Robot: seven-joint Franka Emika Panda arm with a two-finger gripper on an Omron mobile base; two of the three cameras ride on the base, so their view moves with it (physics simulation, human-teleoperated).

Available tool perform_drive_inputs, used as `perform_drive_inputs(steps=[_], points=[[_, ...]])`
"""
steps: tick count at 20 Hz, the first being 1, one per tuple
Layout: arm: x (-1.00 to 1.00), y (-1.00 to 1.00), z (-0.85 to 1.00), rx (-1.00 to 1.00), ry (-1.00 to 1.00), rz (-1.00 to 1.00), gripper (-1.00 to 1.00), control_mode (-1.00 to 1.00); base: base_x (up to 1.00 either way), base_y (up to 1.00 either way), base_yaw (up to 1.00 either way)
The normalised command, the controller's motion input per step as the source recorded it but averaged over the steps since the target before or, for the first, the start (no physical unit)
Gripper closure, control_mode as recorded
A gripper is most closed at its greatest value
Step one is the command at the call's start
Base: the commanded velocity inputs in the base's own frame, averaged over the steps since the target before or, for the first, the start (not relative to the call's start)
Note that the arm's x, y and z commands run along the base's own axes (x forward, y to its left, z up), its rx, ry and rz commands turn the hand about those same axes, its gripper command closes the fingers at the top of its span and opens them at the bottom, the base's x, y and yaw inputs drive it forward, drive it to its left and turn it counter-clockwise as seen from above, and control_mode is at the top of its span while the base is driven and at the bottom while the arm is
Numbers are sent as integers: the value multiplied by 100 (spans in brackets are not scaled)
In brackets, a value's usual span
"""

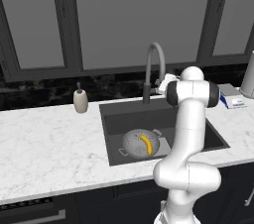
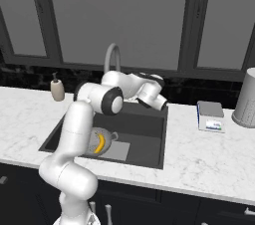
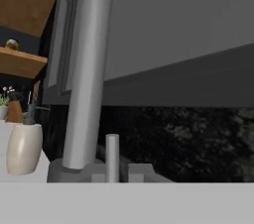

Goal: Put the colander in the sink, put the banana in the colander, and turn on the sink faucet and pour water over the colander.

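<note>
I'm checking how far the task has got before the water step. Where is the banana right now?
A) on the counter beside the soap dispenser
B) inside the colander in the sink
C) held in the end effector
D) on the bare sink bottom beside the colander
B: the banana lies inside the colander, which sits in the sink.

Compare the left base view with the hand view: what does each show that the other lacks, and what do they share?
Left base view alone: the colander in the sink with the banana inside it, and the arched spout.

Hand view alone: wooden shelves and the small upright lever at the faucet's base, seen close.

Both: the sink faucet, the beige soap dispenser, the window.
</note>
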Motion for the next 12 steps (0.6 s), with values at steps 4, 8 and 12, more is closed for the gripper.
perform_drive_inputs(steps=[4, 8, 12], points=[[0, -37, 0, 0, -3, -5, 100, -100, 0, 0, 0], [2, -34, 0, 0, -1, -10, 100, -100, 0, 0, 0], [3, -35, 0, 0, 0, -14, 100, -100, 0, 0, 0]])
